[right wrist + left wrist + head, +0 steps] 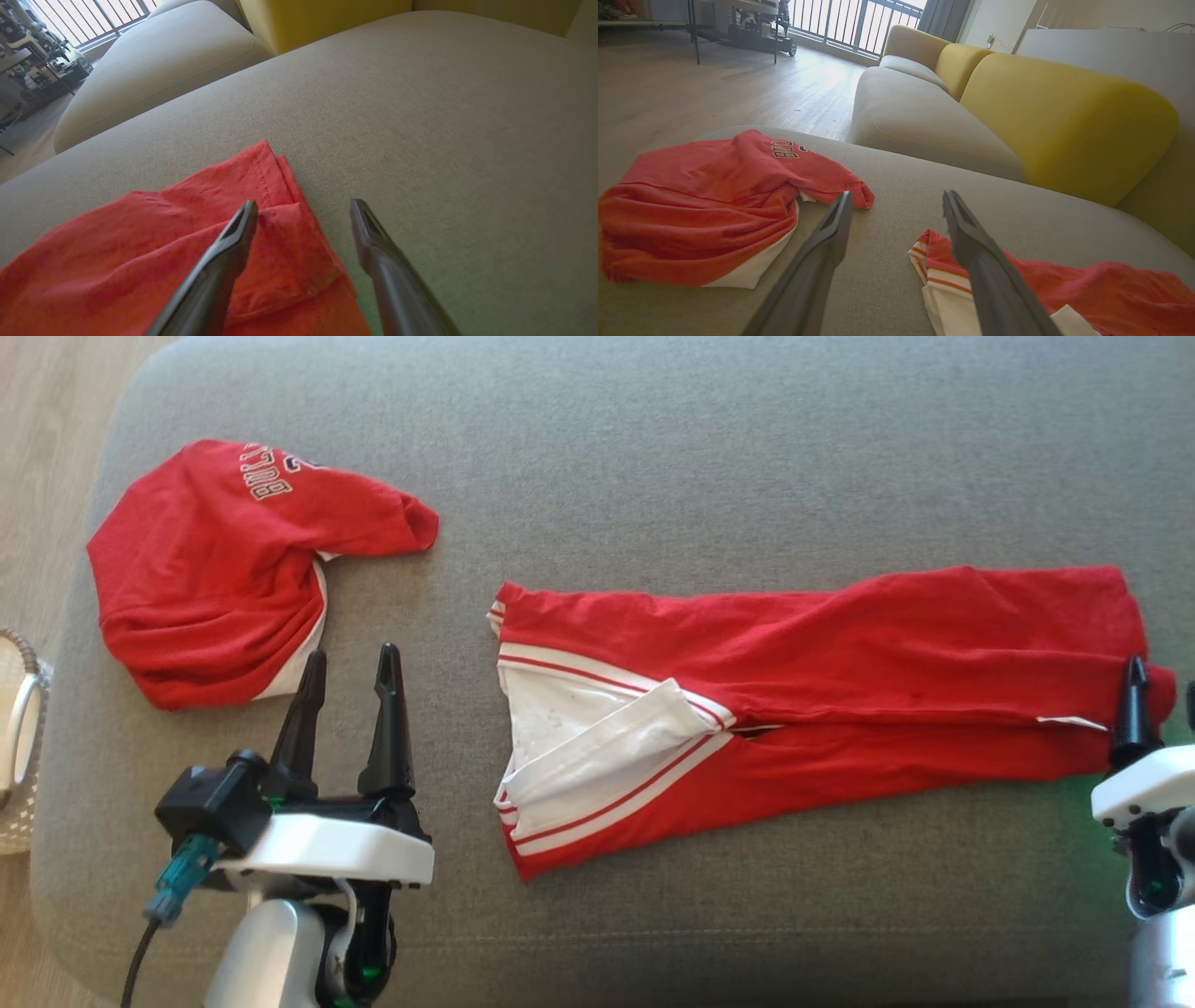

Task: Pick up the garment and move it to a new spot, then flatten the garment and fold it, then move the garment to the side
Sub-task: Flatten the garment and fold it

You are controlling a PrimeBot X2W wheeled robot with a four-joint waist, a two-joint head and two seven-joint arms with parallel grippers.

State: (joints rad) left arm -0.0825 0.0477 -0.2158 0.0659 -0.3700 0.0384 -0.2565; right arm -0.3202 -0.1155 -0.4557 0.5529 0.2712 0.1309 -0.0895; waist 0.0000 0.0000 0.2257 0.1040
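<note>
Left end effector (352,663) and right end effector (1164,689) are wide open and hold nothing. The long red garment (840,644) lies folded on the grey sofa (653,448) between them, so I can grab both ends, I think.

Two red garments on the grey cushion (653,448): one bunched garment (210,569) near its far left corner, one long garment (840,653) toward its right edge. Two grippers, left gripper (353,658) and right gripper (1164,677), two fingers (387,728) each. One basket (19,747).
</note>
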